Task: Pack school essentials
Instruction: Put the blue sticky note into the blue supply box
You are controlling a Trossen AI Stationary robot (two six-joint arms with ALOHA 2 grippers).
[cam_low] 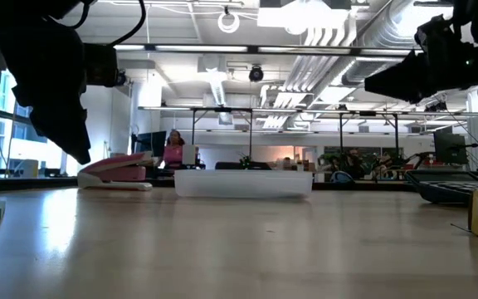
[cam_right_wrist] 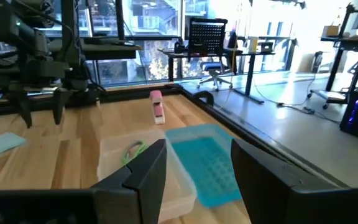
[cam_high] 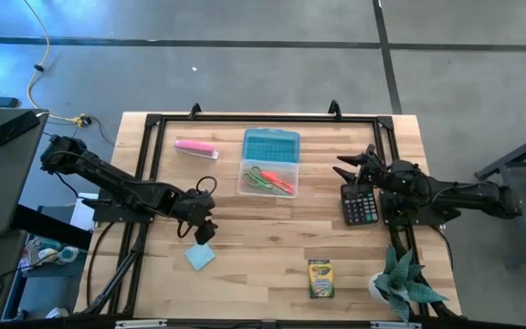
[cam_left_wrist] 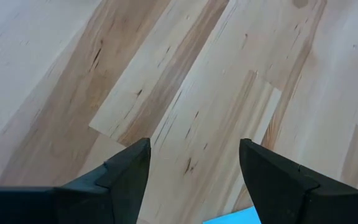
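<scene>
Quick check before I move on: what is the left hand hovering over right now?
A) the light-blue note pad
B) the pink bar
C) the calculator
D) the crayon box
A: the open, empty left hand hangs just above the light-blue note pad.
</scene>
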